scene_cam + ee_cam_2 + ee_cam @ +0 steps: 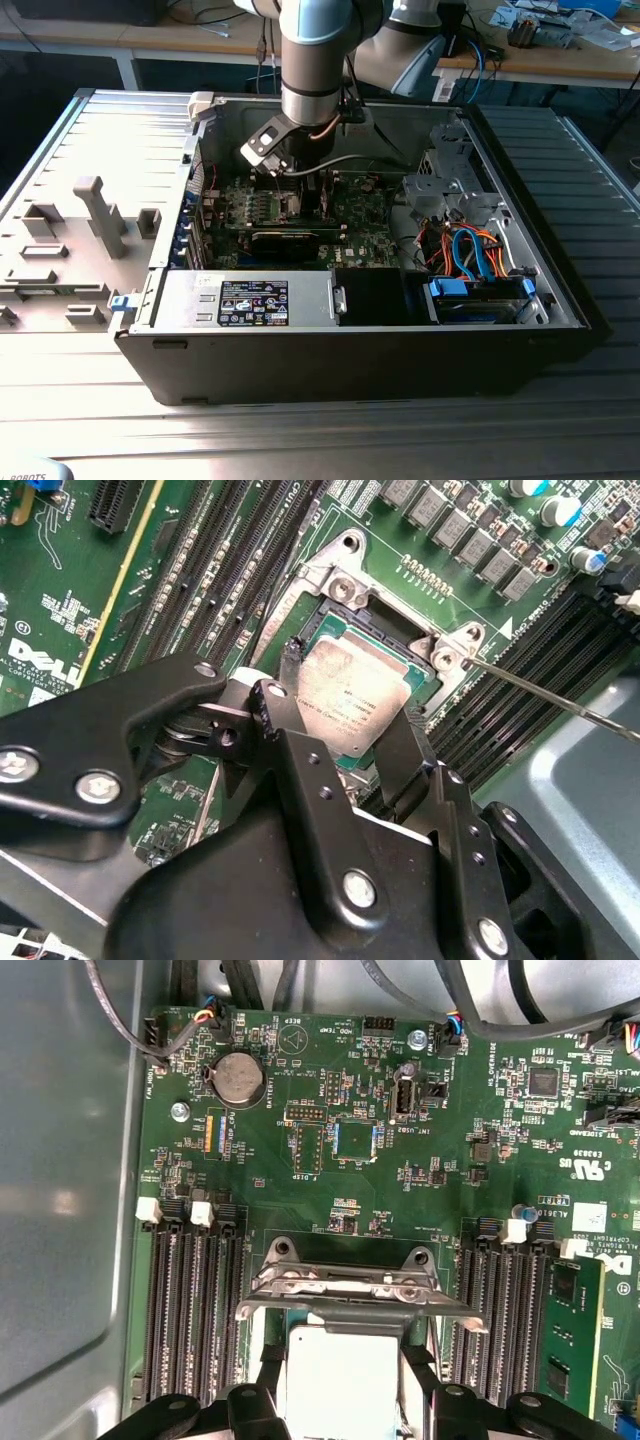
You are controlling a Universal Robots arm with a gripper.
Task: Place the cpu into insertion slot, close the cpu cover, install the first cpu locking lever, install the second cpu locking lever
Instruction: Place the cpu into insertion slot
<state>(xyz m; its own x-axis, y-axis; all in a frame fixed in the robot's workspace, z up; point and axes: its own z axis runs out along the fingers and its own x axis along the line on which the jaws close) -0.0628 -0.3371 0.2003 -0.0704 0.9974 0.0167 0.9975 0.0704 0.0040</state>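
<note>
The cpu is a silver-grey square chip lying in the insertion slot, with green board around it. In both wrist views my gripper has one black finger on each of two opposite sides of the chip and is shut on it. The first wrist view shows the cpu between the fingers of the gripper. The silver cpu cover stands raised at one edge of the slot. A thin metal locking lever sticks out sideways, unlatched. In the exterior view the gripper is down inside the computer case.
Long black memory slots run along both sides of the socket. The grey drive cage and blue and orange cables are at the exterior view's right. A labelled power supply lies along the case front. Grey fixture blocks stand outside.
</note>
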